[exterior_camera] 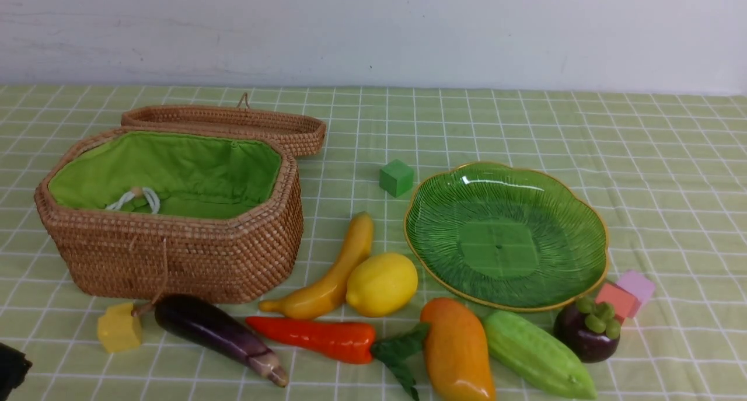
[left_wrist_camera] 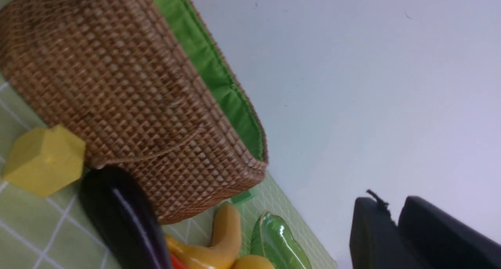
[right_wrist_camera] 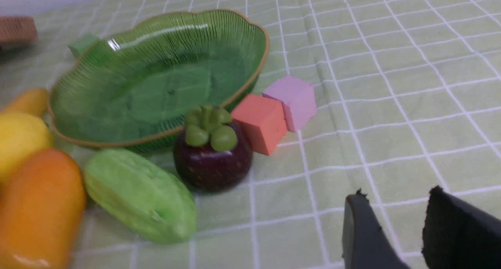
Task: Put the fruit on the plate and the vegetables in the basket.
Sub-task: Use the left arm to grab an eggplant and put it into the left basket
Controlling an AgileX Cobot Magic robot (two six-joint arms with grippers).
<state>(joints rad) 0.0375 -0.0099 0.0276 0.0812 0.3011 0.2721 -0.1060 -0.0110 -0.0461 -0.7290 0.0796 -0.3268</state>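
1. On the checked cloth [exterior_camera: 671, 173], outside plate and basket: four fruits. Banana [exterior_camera: 335, 272] and lemon [exterior_camera: 382, 284] touching; mango [exterior_camera: 456, 348] beside them; mangosteen [exterior_camera: 586, 331] just beside the plate's near rim.
2. Three vegetables in a front row on the cloth: eggplant [exterior_camera: 216, 331], carrot [exterior_camera: 321, 338], gourd [exterior_camera: 537, 354].
3. One basket [exterior_camera: 175, 255] at left, lid back; one plate [exterior_camera: 505, 237] at right.
4. Four foam cubes: yellow cube [exterior_camera: 119, 329], green cube [exterior_camera: 396, 177], red-orange cube [exterior_camera: 615, 299], pink cube [exterior_camera: 637, 285].
5. Two grippers. Right gripper [right_wrist_camera: 395, 198] parted, grasping nothing, near the mangosteen. Left gripper [left_wrist_camera: 391, 206] near the basket, fingers close together, nothing between; clenched or not, cannot tell.
6. Mango's near end cut off by the front view's edge. Basket floor partly hidden behind its own wall. Dark shape [exterior_camera: 11, 366] at the lower-left corner too cropped to name.
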